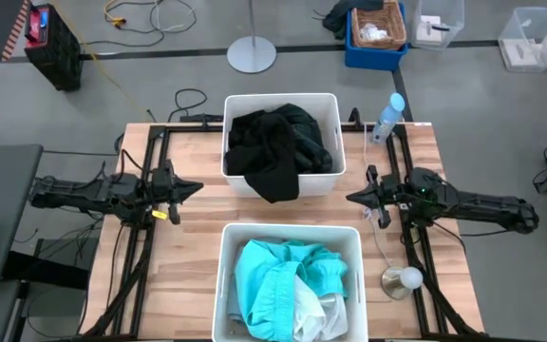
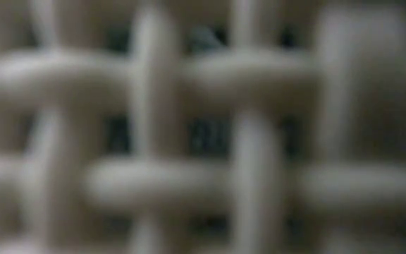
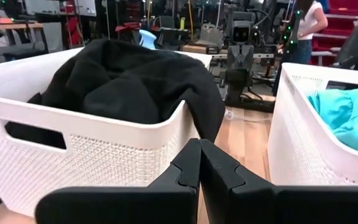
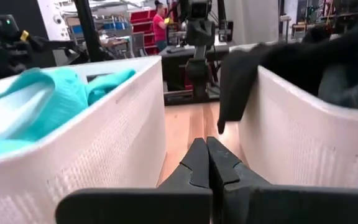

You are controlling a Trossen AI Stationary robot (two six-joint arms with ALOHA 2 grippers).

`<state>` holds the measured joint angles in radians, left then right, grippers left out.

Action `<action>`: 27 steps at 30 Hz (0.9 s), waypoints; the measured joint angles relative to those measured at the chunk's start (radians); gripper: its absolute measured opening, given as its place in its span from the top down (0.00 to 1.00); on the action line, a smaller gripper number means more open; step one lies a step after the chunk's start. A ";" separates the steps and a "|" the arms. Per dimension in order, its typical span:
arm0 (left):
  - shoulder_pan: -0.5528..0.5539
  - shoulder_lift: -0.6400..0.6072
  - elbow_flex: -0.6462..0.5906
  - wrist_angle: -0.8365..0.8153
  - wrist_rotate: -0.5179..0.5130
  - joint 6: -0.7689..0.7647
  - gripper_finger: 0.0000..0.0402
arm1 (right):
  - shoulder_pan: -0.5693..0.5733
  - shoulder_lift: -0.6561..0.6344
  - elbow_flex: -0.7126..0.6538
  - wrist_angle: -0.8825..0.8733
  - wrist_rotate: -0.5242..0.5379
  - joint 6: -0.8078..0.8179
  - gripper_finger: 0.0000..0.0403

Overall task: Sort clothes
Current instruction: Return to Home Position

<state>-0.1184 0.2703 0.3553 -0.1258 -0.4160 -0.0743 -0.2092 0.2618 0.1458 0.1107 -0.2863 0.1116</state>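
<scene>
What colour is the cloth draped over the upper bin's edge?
Black garment; high view shows it best.

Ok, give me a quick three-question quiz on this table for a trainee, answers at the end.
1. True or false: a black garment hangs over the rim of the white bin beside the bottle.
2. Where do the turquoise clothes lie? A: in neither bin; B: in the other white bin; C: in the bin beside the bottle.
3. Short answer: are the left gripper and right gripper open or shut?
Key: 1 true; 2 B; 3 both shut, holding nothing.
</scene>
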 joint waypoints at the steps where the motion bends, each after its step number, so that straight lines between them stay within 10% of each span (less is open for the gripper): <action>1: 0.000 -0.013 0.000 -0.016 0.000 -0.001 1.00 | 0.000 -0.015 -0.015 0.000 0.000 0.000 1.00; 14: -0.001 -0.264 -0.183 0.032 0.075 -0.043 1.00 | 0.022 -0.137 -0.138 0.012 0.000 -0.006 1.00; 27: -0.001 -0.254 -0.343 0.198 0.137 0.001 1.00 | 0.086 -0.140 -0.139 -0.027 -0.003 -0.068 1.00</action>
<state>-0.1192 0.0161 0.0120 0.0721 -0.2794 -0.0732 -0.1234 0.1219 0.0071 0.0833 -0.2893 0.0432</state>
